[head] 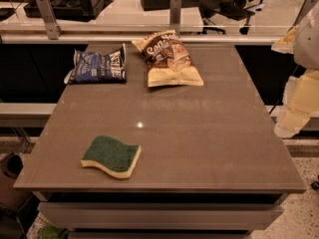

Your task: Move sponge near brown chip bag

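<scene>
The sponge (111,156), dark green on top with a pale yellow foam layer, lies flat near the table's front left edge. The brown chip bag (169,59), brown in the middle with cream ends and white lettering, lies at the back centre of the table. My gripper (298,103) shows as pale arm parts at the right edge of the view, off the table's right side. It is far from the sponge and holds nothing that I can see.
A blue chip bag (98,65) lies at the back left, beside the brown one. The grey table top (199,133) drops off at the front and sides. A rail with metal posts (175,14) runs behind it.
</scene>
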### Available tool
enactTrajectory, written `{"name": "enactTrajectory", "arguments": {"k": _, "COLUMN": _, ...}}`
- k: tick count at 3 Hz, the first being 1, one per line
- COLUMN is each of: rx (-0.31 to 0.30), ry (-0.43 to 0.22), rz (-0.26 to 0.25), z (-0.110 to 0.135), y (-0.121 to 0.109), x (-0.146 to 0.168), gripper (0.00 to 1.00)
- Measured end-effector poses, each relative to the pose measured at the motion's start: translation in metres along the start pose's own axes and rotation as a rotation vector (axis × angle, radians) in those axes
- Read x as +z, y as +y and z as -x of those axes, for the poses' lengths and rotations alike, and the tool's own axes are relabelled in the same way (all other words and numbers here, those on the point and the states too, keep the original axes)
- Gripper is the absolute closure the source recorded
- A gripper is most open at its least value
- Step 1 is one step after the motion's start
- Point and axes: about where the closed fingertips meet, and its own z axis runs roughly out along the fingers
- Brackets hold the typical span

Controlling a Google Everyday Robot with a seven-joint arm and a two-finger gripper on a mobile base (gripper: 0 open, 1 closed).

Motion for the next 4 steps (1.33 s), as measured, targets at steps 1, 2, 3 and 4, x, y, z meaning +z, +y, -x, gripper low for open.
{"name": "enactTrajectory", "arguments": {"k": 1, "rx": 0.000, "ry": 0.000, "rz": 0.000, "z": 0.000, "y": 0.000, "x": 0.000, "gripper": 0.00}}
{"name": "enactTrajectory", "arguments": {"k": 2, "rx": 0.010, "ry": -0.050, "rz": -0.002, "z": 0.007, "y": 0.000, "x": 0.010, "gripper": 0.00}}
{"name": "enactTrajectory", "arguments": {"k": 3, "rx": 0.040, "ry": -0.152, "rz": 0.001, "z": 0.022, "y": 0.009, "x": 0.032, "gripper": 0.00}}
{"name": "enactTrajectory", "arguments": {"k": 4, "rx": 0.073, "ry": -0.274, "rz": 0.006, "z": 0.041, "y": 0.020, "x": 0.061, "gripper": 0.00}}
